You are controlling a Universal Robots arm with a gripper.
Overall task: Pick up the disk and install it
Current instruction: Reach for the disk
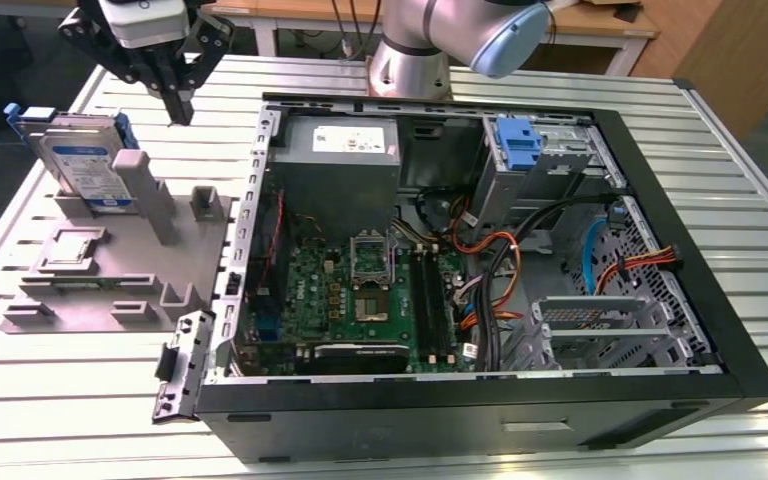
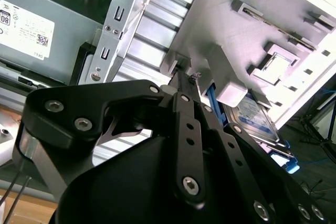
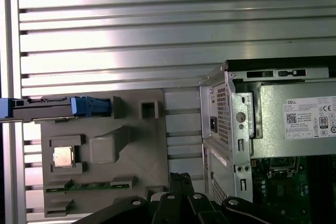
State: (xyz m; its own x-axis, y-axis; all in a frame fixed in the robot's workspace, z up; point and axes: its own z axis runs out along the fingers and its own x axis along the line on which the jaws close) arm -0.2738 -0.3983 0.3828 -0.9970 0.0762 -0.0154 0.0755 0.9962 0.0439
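Note:
The disk [image 1: 85, 168], a silver drive with a white and blue label in a blue carrier frame, stands upright on edge in the grey plastic stand [image 1: 117, 270] at the exterior view's left. It appears edge-on in the first wrist view [image 3: 52, 107] and behind a grey post in the second wrist view [image 2: 253, 113]. My gripper [image 1: 180, 108] hangs above the table beside the disk, toward the computer case, apart from it. Its fingers [image 2: 184, 85] are shut together with nothing between them; their dark links [image 3: 181, 187] point down at the stand.
An open black computer case [image 1: 491, 400] lies on the slatted metal table [image 1: 77, 400], with the motherboard [image 1: 357, 290], power supply [image 1: 337, 150] and a blue bracket [image 1: 518, 145] in a drive bay. A small chip [image 3: 63, 157] sits in the stand's recess.

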